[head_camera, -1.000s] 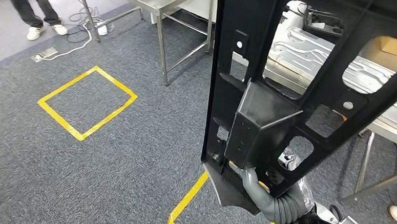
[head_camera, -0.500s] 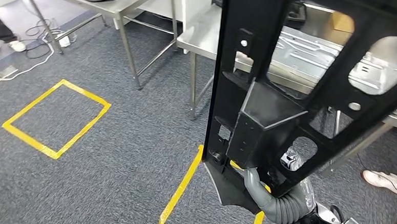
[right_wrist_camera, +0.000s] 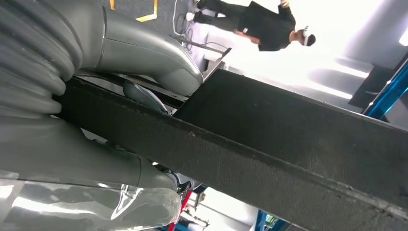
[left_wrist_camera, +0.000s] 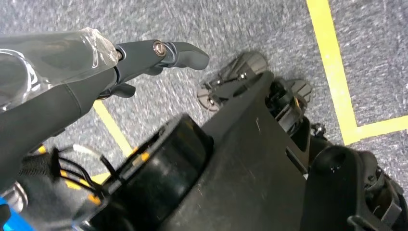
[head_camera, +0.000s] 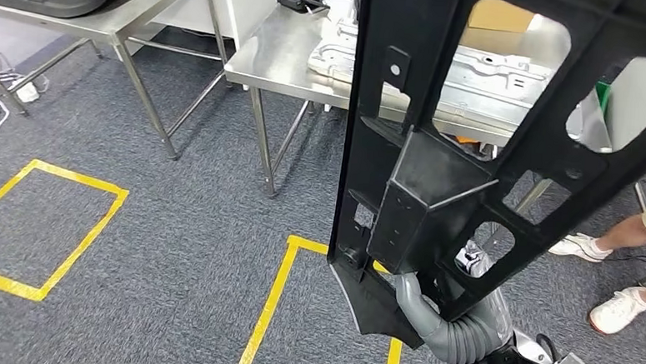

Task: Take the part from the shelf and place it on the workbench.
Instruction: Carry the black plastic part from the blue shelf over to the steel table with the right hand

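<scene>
part (head_camera: 436, 196): black frame, standing near upright in front of the camera, lower end gripped by right hand, off the bench
right hand (head_camera: 450, 318): gripping the part, thumb (right_wrist_camera: 144, 53) pressing one face, fingers wrapping the other
left hand (left_wrist_camera: 144, 60): hanging over the carpet, holding nothing, fingers looking extended and apart
bench (head_camera: 276, 59): steel, standing beyond the part, carrying a grey metal panel (head_camera: 492, 74)
floor (head_camera: 175, 224): grey carpet, yellow tape (head_camera: 267, 304) squares
person: shoes (head_camera: 618, 310) standing beside the bench at right

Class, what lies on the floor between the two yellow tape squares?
In the head view, bare grey carpet separates the left yellow tape square from the near yellow tape square.
</scene>
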Controlling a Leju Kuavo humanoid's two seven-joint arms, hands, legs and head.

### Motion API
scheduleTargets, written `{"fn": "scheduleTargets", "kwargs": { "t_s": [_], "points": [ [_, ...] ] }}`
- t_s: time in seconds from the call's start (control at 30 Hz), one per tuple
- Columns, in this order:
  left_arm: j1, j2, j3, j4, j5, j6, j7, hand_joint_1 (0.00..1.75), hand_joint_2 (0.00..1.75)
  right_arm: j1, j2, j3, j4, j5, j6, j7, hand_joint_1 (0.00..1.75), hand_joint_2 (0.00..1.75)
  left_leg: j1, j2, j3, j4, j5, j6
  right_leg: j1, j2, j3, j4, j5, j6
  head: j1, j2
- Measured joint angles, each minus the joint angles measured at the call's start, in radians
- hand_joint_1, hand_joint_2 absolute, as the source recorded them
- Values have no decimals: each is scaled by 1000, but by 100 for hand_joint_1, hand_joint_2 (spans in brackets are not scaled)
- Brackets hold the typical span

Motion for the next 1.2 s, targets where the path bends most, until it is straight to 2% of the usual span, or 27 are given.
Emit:
{"fn": "scheduleTargets", "kwargs": {
  "t_s": [0.03, 0.1, 0.17, 0.2, 0.23, 0.27, 0.3, 0.37, 0.4, 0.43, 0.53, 0.6, 0.63, 0.7, 0.73, 0.77, 0.8, 0.87, 0.93, 0.97, 1.03, 1.1, 1.13, 1.2],
  "points": [
    [-1, -1, 0, 0, 1, 0, 0, 0, 175, 2, 0, -1, 0, 1, 0, 1, 175, 175, 0, 9, 3, -4, 4, 4, -2, 0, -2, 1, 0, 5, 0, 0],
    [-2, -2, 0, 0, 2, 0, 1, 0, 175, 2, -2, -3, -1, 3, -1, 3, 175, 175, 4, 27, 10, -15, 12, 15, 1, -36, -22, 44, -29, 13, 2, 0],
    [0, -2, 0, 0, 3, 1, 5, 0, 175, 2, -2, -6, -1, 6, -2, 7, 175, 175, 5, 45, 13, -19, 15, 20, 0, -90, -80, 168, -94, 21, 5, 0],
    [1, -2, 0, 0, 3, 1, 7, 0, 175, 3, -2, -6, -1, 7, -2, 9, 175, 175, 5, 54, 13, -19, 14, 21, -3, -103, -113, 237, -121, 25, 5, 0],
    [2, -2, 0, 0, 3, 1, 8, 0, 175, 3, -1, -6, 0, 9, -3, 10, 175, 175, 5, 61, 12, -19, 14, 20, -7, -109, -136, 284, -133, 29, 5, 0],
    [2, -2, 0, 0, 3, 1, 9, 0, 175, 4, -1, -6, 0, 12, -3, 11, 175, 175, 6, 67, 12, -19, 13, 19, -11, -111, -139, 291, -126, 33, 5, 0],
    [2, -2, 0, 0, 3, 1, 9, 0, 175, 4, -1, -6, 0, 16, -4, 11, 175, 175, 8, 71, 14, -18, 11, 16, -15, -114, -119, 255, -101, 37, 5, 0],
    [1, -1, 0, 0, 3, 2, 9, 0, 175, 4, -1, -6, 0, 22, -6, 11, 175, 175, 9, 74, 19, -17, 6, 7, -22, -124, -36, 106, -39, 44, 5, 0],
    [0, -1, -1, 0, 3, 2, 10, 0, 175, 4, -1, -7, 0, 24, -6, 10, 175, 175, 8, 75, 21, -16, 2, 2, -22, -127, -3, 44, -21, 42, 4, 0],
    [0, -1, -1, 0, 3, 3, 10, 0, 175, 4, -1, -7, 0, 26, -7, 10, 175, 175, 6, 75, 21, -15, 0, -4, -21, -129, 16, 9, -15, 38, 4, 0],
    [-1, -1, -2, 0, 3, 4, 10, 0, 175, 4, -1, -7, -1, 28, -10, 10, 175, 175, 8, 76, 21, -14, -4, -22, -15, -124, 17, 0, -19, 14, 3, 0],
    [-2, -1, -3, 0, 3, 4, 10, 0, 175, 4, -1, -7, -1, 29, -10, 10, 175, 175, 12, 74, 3, 26, -31, -32, -15, -123, 19, -2, -18, 0, 3, 0],
    [-2, -1, -3, 0, 4, 5, 10, 0, 175, 4, -1, -7, -1, 30, -10, 10, 175, 175, 14, 72, -21, 79, -59, -35, -15, -123, 20, -3, -18, -6, 2, 0],
    [-6, -1, -4, 0, 5, 6, 9, 0, 175, 4, 0, -7, -1, 30, -10, 10, 175, 175, 13, 70, -96, 229, -123, -38, -12, -122, 19, -2, -19, -12, 1, 0],
    [-9, -1, -4, 0, 6, 6, 9, 0, 175, 4, 0, -7, 0, 30, -10, 11, 175, 175, 12, 70, -125, 286, -139, -38, -10, -121, 20, -2, -19, -13, 1, 0],
    [-11, -1, -4, 0, 6, 6, 9, 0, 175, 4, 0, -7, 0, 30, -10, 11, 175, 175, 12, 70, -137, 308, -136, -36, -8, -119, 21, -2, -19, -14, 1, 0],
    [-11, -1, -4, 0, 6, 6, 9, 0, 175, 4, 0, -7, 0, 30, -10, 11, 175, 175, 11, 70, -129, 287, -115, -32, -7, -116, 22, -2, -19, -14, 1, 0],
    [-8, -1, -5, 0, 5, 8, 10, 0, 175, 4, 1, -7, 0, 30, -11, 11, 175, 175, 8, 67, -68, 146, -40, -19, -5, -110, 25, -2, -20, -13, 1, 0],
    [-4, -1, -6, 0, 4, 11, 12, 0, 175, 3, 1, -7, 0, 30, -11, 11, 175, 175, 2, 63, -18, 24, 3, -8, -1, -104, 23, -1, -21, -8, 1, 0],
    [-4, -1, -6, 0, 4, 12, 12, 0, 175, 3, 1, -7, 0, 30, -11, 11, 175, 175, -1, 62, -10, 1, 5, -5, -1, -103, 22, -1, -22, -4, 1, 0],
    [-3, -1, -6, 0, 4, 14, 13, 0, 175, 3, 1, -7, 0, 30, -11, 11, 175, 175, -3, 63, -8, -5, 7, 1, -4, -103, 21, -1, -22, 8, 2, 0],
    [-4, -1, -6, 0, 5, 15, 13, 0, 175, 3, 1, -7, -1, 30, -12, 11, 175, 175, 0, 64, 0, -13, 13, 12, -7, -107, 12, 24, -38, 19, 2, 0],
    [-4, -1, -6, 0, 5, 16, 13, 0, 175, 3, 1, -7, -1, 30, -13, 11, 175, 175, 3, 65, 5, -16, 16, 17, -8, -110, -7, 66, -61, 24, 3, 0],
    [-4, -1, -6, 0, 6, 17, 13, 0, 175, 4, 1, -7, -1, 30, -14, 11, 175, 175, 2, 67, 6, -17, 15, 21, -10, -112, -74, 201, -124, 33, 3, 0]
  ]
}}
